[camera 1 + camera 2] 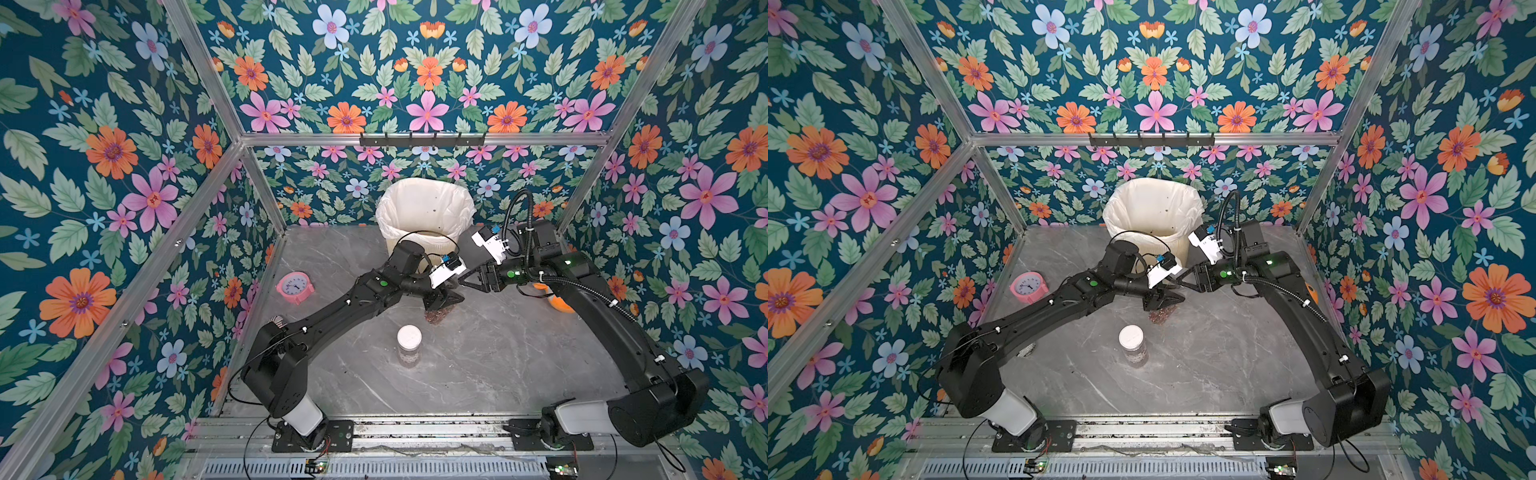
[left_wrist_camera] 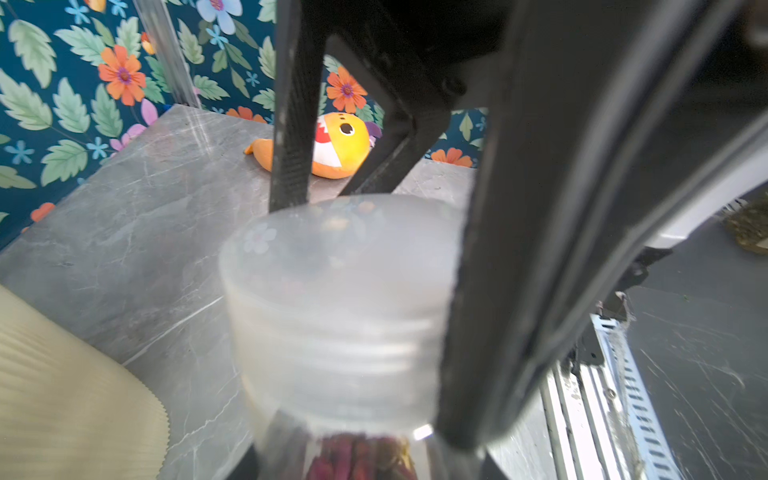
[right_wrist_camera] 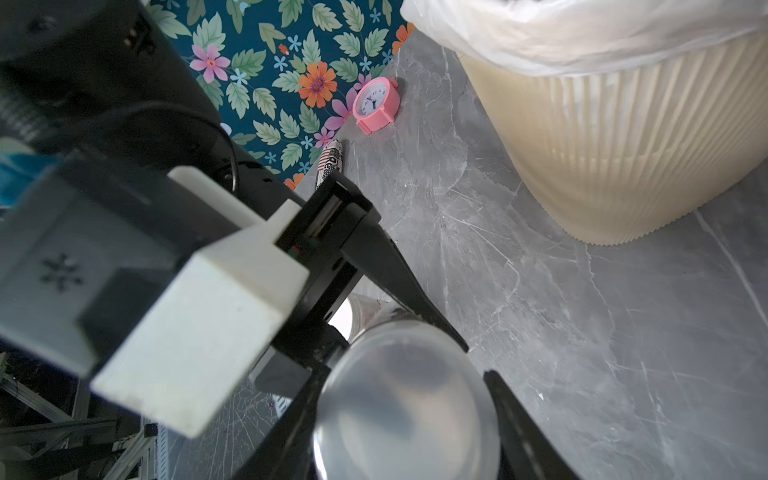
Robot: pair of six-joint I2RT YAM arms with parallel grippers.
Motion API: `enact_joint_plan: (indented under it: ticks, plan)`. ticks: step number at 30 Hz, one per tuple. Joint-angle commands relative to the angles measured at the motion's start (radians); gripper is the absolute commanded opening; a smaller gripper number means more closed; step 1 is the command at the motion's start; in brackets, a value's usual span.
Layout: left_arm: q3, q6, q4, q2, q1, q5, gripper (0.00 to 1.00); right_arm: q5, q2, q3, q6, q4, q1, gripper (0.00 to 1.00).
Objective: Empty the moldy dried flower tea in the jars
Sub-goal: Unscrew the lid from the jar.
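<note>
In both top views a clear jar [image 1: 437,315] of reddish-brown dried flower tea [image 2: 361,457] is held up above mid-table, and my left gripper [image 1: 442,300] is shut on its body. Its translucent lid [image 2: 340,282] is on. My right gripper [image 1: 462,284] reaches in from the right, and its fingers [image 3: 515,424] press both sides of that lid [image 3: 407,407]. A second jar [image 1: 409,338] with a white lid stands alone nearer the front, and no gripper touches it.
A cream ribbed bin [image 1: 424,245] lined with a white bag stands at the back, just behind both grippers. A pink clock [image 1: 294,287] sits at the left, a striped can [image 3: 330,162] by the left wall, and an orange plush fish [image 2: 340,145] under the right arm.
</note>
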Motion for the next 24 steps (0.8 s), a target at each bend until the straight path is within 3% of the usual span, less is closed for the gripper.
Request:
enact_joint_plan:
  ticks: [1,7,14,17,19,21,24]
  plan:
    - [0.028,0.047,-0.060,-0.004,0.000,0.148,0.46,-0.028,-0.035,-0.038,-0.151,-0.024,0.000,0.48]
    - [0.122,0.137,-0.265,0.022,0.000,0.312,0.46,-0.114,-0.115,-0.127,-0.286,0.029,0.000,0.48]
    - [0.156,0.224,-0.384,0.031,-0.001,0.377,0.46,-0.277,-0.142,-0.165,-0.469,0.017,-0.001,0.52]
    - [0.140,0.237,-0.371,0.025,0.000,0.336,0.46,-0.268,-0.133,-0.152,-0.425,0.040,0.000,0.60]
    - [0.101,0.218,-0.304,0.010,0.000,0.268,0.46,-0.232,-0.122,-0.129,-0.335,0.060,-0.001,0.77]
    - [0.050,0.181,-0.196,-0.012,0.000,0.177,0.46,-0.197,-0.113,-0.107,-0.268,0.059,-0.001,0.84]
    - [-0.012,0.141,-0.055,-0.040,0.000,0.042,0.46,-0.122,-0.089,-0.073,-0.177,0.043,-0.001,0.87]
